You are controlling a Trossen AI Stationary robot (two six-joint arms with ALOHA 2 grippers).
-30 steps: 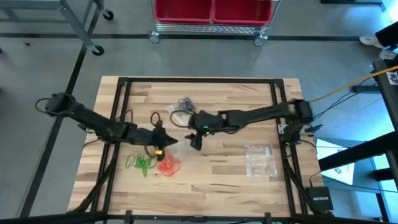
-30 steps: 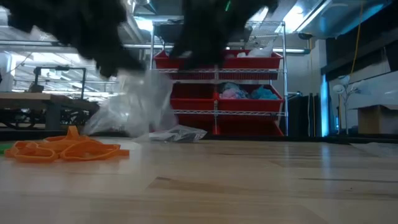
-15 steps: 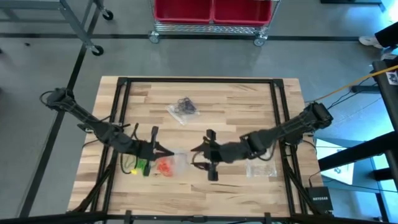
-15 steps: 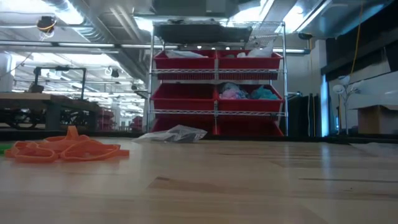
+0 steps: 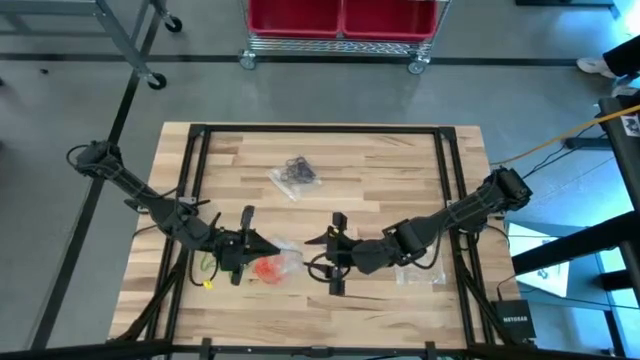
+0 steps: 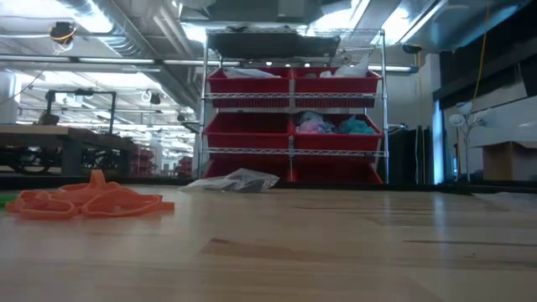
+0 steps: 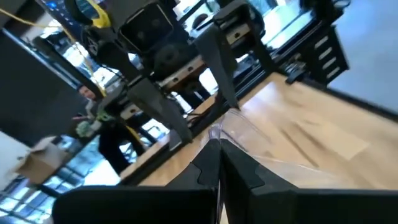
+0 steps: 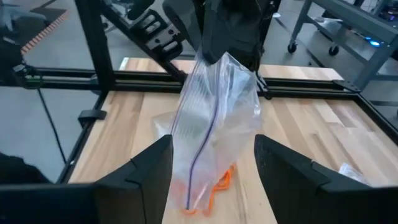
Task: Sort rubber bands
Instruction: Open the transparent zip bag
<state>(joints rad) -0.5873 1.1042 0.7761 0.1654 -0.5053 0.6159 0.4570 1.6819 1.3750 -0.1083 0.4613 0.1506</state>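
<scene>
Left claw is clamped on a clear bag above the orange rubber bands; right claw gapes apart. Green bands lie unbagged: sorting barely underway.

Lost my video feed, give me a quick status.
Left pincer shut on clear bag, held over orange bands. Right pincer open, facing bag. Green bands beside. Nothing blocking.

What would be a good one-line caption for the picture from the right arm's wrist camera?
Left gripper holds up a clear plastic bag over orange rubber bands, facing the right gripper's open fingers.
</scene>
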